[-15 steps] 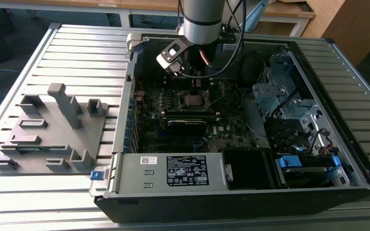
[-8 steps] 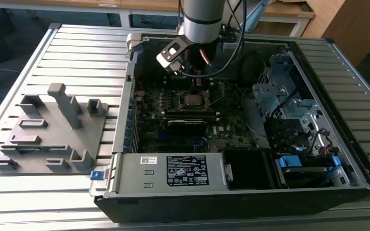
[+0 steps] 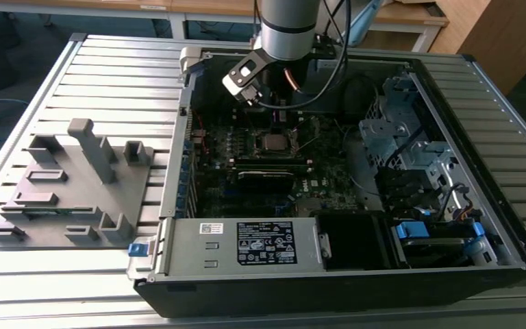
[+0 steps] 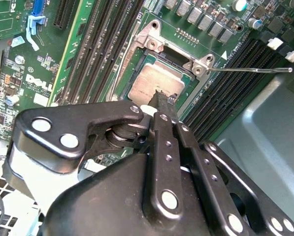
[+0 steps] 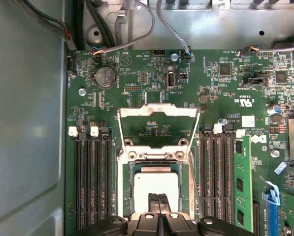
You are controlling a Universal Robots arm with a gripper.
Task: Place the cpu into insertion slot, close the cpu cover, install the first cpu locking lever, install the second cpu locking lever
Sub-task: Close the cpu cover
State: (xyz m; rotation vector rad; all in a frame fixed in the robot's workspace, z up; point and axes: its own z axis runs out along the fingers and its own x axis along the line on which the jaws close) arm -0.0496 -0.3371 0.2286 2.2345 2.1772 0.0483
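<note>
Exterior view's left holds a grey fixture block [image 3: 71, 185]; centrally, the cpu [image 3: 272, 142] sits in the insertion slot [image 5: 123, 196], cpu cover [image 5: 158, 110] swung open; the gripper [image 5: 157, 197], jaws closed and empty, hovers above it; a drive cage [image 3: 400, 137] stands at the exterior view's right.

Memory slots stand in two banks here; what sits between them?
In the first wrist view, the insertion slot holding the cpu, with the cpu cover raised open.

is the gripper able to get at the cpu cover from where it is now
Probably yes: the cpu cover is swung open just beyond the cpu, over which the gripper is poised, and nothing seems to stand between them.
</note>
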